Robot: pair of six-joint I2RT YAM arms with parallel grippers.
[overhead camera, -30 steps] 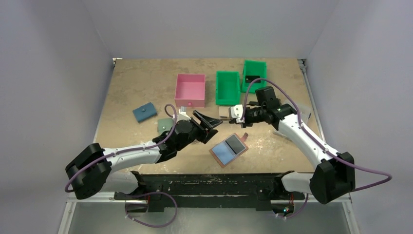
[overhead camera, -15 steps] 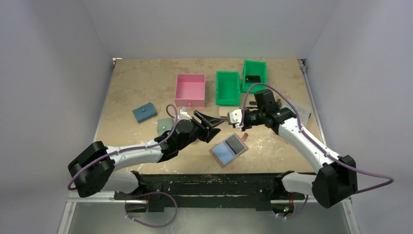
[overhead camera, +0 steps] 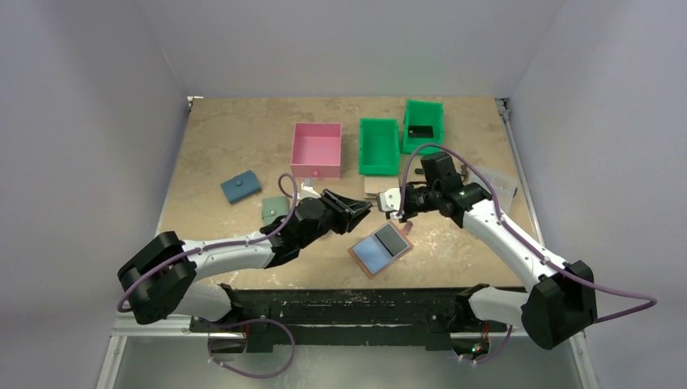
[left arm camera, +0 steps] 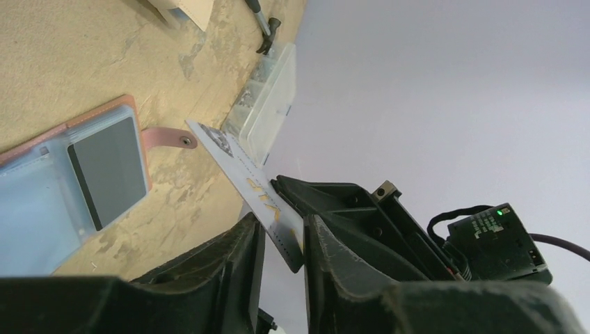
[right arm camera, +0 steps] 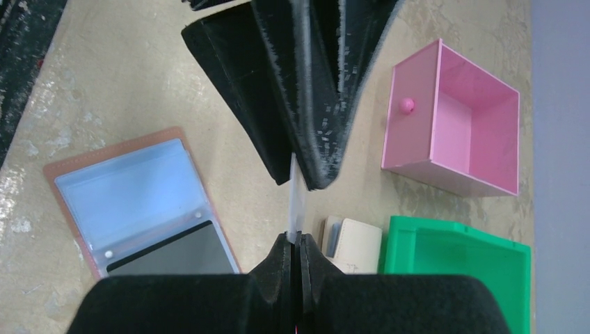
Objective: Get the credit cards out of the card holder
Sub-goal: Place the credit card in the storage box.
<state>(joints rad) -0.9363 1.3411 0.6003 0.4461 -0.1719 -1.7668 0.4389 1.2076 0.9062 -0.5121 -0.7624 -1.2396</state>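
The card holder lies open on the table, terracotta outside with light blue sleeves. A black credit card sits in its right sleeve, also seen in the left wrist view. Above it my right gripper is shut on one end of the pale grey credit card, holding it in the air. The card's other end reaches in between the fingers of my left gripper. Those jaws stand narrow, with a gap still showing beside the card.
A pink box and two green bins stand behind the grippers. A beige wallet lies under the right gripper. A blue wallet and a sage green wallet lie left, a clear plastic box right.
My right gripper brought the grey card leftward and my left gripper moved right to meet it. The left jaws have narrowed around the card's free end.
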